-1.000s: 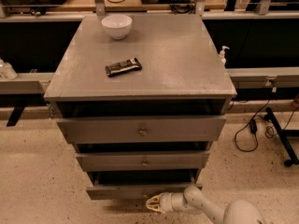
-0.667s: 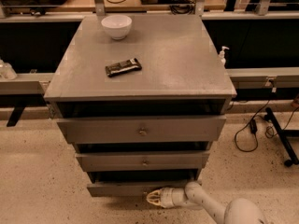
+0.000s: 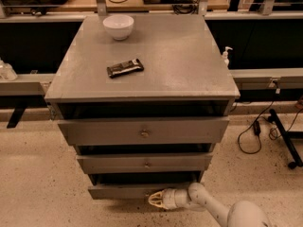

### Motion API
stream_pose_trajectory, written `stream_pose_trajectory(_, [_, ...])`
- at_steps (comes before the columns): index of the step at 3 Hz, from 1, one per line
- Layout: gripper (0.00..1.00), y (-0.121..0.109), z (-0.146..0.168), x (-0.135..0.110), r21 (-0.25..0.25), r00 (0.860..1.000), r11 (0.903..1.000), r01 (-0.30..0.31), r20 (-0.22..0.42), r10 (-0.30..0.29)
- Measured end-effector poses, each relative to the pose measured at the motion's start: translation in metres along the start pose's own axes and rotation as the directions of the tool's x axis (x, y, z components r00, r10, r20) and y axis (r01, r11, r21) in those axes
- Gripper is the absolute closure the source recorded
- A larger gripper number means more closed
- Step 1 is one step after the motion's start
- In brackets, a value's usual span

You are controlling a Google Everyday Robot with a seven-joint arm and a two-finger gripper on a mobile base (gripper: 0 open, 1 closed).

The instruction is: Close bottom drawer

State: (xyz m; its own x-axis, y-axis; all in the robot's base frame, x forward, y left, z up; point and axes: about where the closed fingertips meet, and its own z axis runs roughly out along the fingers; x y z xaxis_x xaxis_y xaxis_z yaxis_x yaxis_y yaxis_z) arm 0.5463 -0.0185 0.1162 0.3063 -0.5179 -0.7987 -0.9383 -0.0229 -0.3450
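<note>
Three grey wooden drawers sit in the grey cabinet (image 3: 142, 65); all three fronts stand proud of the frame, with dark gaps above each. Bottom drawer (image 3: 118, 191), the lowest flat grey front, is partly pulled out, close to the speckled floor (image 3: 38, 174).

Claw (image 3: 154, 200): cream-coloured, at the end of the white arm (image 3: 213, 207) reaching in low from the right. It sits at the middle of the bottom drawer's front, about where the knob is; the knob itself shows just beside the claw's tip. Appears to be touching or just short of the front; contact cannot be confirmed. The fingers are together.

Step in hand (judgement): claw placed against the drawer front, a slight push already made. Drawer not yet closed.

Next move calls for: a straight, level push inward along the drawer's travel, centred on the front so it does not skew on its runners, until the front stands flush with the frame.

Elsewhere: white ceramic bowl (image 3: 118, 26) and dark wrapped snack bar (image 3: 125, 68) on the cabinet top, well apart from the work.
</note>
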Motion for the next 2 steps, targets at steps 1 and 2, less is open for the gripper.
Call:
stream_pose_trajectory(1, [1.00,0.022,-0.001,-0.002,-0.002,1.000,1.0000,0.001,0.022,-0.001])
stream_pose_trajectory(2, [1.00,0.045,0.006,0.000,-0.029,1.000,0.9995,-0.011,0.026,0.012])
